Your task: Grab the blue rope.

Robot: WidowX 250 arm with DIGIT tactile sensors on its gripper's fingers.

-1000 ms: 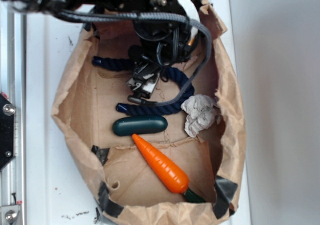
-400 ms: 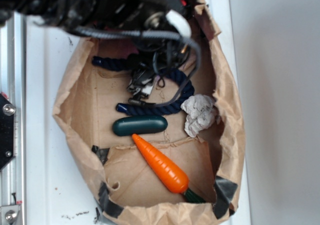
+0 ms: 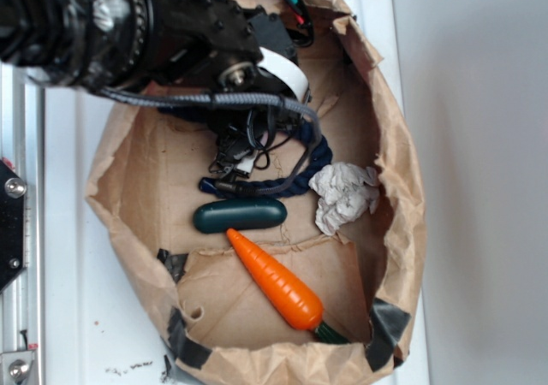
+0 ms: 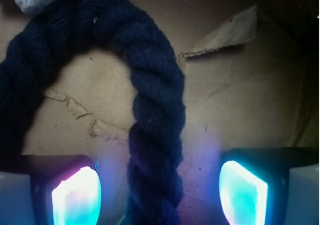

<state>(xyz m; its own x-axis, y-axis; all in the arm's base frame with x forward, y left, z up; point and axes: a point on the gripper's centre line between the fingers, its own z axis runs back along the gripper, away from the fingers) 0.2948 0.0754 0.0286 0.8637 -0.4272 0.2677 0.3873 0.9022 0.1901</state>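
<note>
- Jaws stand wide apart in the wrist view, holding nothing; your gripper [image 4: 160, 192] has one strand of the blue rope [image 4: 155, 120] running between its lit pads [image 4: 76, 197], touching neither.
- That strand's long axis runs top to bottom of the wrist frame, straight across the line the pads would close along, sitting a little nearer the left-hand pad.
- In the exterior view the rope lies in the upper middle of the paper bag [image 3: 128, 167], above the green capsule [image 3: 240, 216].
- Judged from this, closing should catch it.
</note>
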